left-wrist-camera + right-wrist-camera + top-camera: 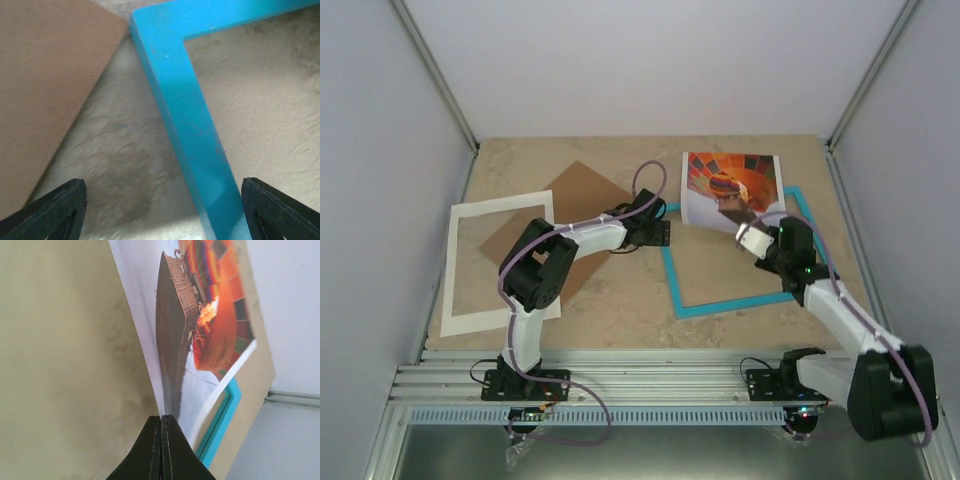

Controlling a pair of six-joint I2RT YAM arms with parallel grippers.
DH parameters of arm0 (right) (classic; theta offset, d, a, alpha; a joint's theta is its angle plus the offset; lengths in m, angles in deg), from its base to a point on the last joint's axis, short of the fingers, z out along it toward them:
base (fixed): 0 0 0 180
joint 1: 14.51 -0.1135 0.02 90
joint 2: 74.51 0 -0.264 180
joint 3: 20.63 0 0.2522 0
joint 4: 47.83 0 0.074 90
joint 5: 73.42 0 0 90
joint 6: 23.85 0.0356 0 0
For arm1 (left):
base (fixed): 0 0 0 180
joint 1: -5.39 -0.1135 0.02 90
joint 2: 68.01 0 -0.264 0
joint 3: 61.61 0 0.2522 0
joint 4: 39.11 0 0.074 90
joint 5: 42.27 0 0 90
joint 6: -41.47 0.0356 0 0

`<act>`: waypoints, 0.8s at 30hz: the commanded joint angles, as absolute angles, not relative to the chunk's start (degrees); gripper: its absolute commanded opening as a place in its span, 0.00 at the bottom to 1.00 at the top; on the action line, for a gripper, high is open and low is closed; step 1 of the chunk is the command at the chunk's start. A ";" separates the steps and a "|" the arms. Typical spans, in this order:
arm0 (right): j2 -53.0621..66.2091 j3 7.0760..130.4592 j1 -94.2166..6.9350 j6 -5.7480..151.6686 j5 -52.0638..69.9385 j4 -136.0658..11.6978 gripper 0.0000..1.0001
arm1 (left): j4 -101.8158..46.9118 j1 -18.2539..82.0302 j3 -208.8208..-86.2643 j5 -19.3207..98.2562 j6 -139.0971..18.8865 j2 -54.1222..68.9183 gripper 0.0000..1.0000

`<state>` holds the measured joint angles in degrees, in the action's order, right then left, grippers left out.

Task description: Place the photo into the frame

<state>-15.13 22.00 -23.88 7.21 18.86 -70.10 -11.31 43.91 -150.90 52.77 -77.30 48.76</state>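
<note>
Turquoise, the frame (730, 303) lies flat right of centre, with the photo (730, 185) overlapping its far rail. The right gripper (161, 421) pinches the print's near edge. The left gripper (655, 230) hovers spread above the frame's left corner. The print should be drawn in low and square to the opening, so the paper does not buckle.

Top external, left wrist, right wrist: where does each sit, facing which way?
Top external: above and behind, looking down on the table; left arm, right arm show.
Left wrist: on the left arm, facing down at the frame corner and brown board; open left tool shows.
Right wrist: on that arm, along the shut right tool pinching the photo.
Shared: both wrist views show the frame.
</note>
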 commanded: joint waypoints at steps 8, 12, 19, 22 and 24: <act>6.74 43.38 -31.99 26.21 16.71 -64.06 0.01 | -13.69 37.72 -144.44 53.27 -75.67 35.61 0.91; 14.38 50.14 -36.06 30.00 16.71 -65.04 0.01 | -13.95 36.86 -141.65 51.21 -68.70 31.82 0.96; 25.72 61.28 -39.36 35.95 8.91 -72.09 0.26 | -11.82 36.88 -135.02 42.50 -50.60 19.91 0.99; 27.33 64.13 -39.34 38.56 2.13 -76.26 0.46 | -8.44 36.93 -134.55 35.82 -45.65 16.20 0.99; 27.62 65.85 -38.91 39.11 -2.82 -79.44 0.59 | -5.26 37.37 -136.72 28.62 -44.99 16.76 0.99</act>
